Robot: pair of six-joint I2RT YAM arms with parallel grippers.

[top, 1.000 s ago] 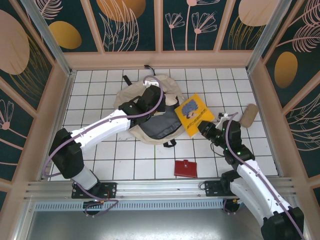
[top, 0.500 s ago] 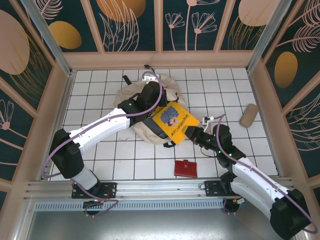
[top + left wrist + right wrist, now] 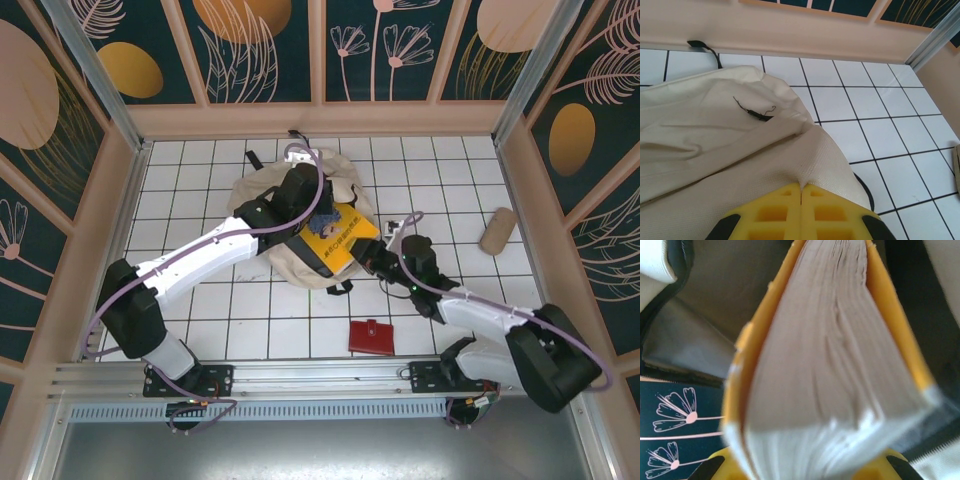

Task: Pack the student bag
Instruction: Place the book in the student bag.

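The student bag [image 3: 343, 183] lies on the tiles at the back centre, beige, its mouth held open. My left gripper [image 3: 313, 212] is shut on the edge of its fabric; in the left wrist view the yellow fingertips [image 3: 801, 187] pinch a fold of the student bag's cloth [image 3: 715, 135]. A yellow book [image 3: 340, 236] lies tilted, its far end inside the bag's opening. My right gripper [image 3: 373, 258] is shut on the book's near end. In the right wrist view the book's page edge [image 3: 830, 355] stands between the fingers, with the bag's dark interior behind it.
A red wallet [image 3: 371, 336] lies on the tiles near the front edge. A tan cylindrical pouch [image 3: 496, 230] rests by the right wall. Wooden walls close the floor in on three sides. A black zipper pull [image 3: 757, 115] sits on the bag's top.
My right gripper has carried the yellow book leftward from the tiles beside the bag into the bag's opening. The left gripper has kept its hold on the fabric.
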